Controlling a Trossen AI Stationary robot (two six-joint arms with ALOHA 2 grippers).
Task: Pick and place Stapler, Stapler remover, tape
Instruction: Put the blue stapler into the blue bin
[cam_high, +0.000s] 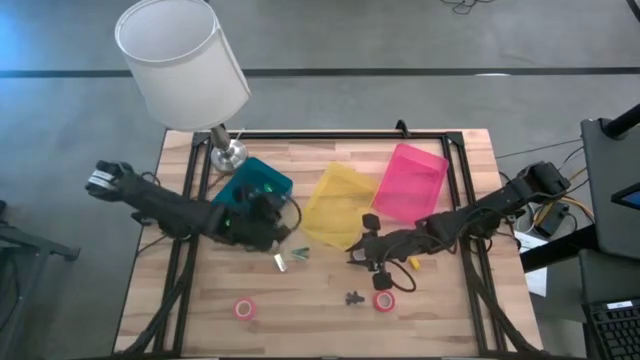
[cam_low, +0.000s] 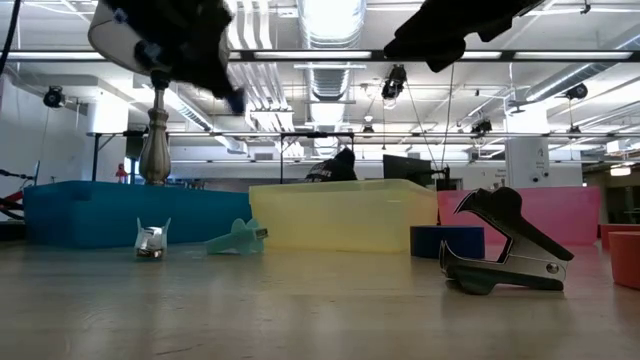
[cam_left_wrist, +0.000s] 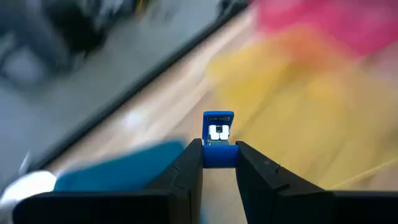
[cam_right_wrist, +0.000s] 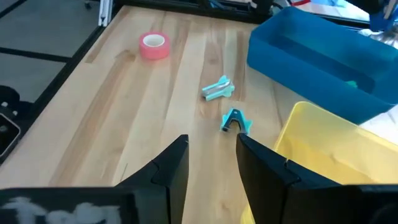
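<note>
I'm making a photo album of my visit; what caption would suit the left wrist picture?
Left hand holding a small blue stapler above the wooden table.

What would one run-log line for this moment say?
left gripper: shut on blue stapler, above blue bin | right gripper: open, empty, over table | black staple remover: on table

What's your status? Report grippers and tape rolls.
Left gripper shut on small blue stapler, by blue plastic bin. Right gripper open, empty. Pink tape roll, red tape roll on wooden table. Black staple remover beside red roll.
</note>
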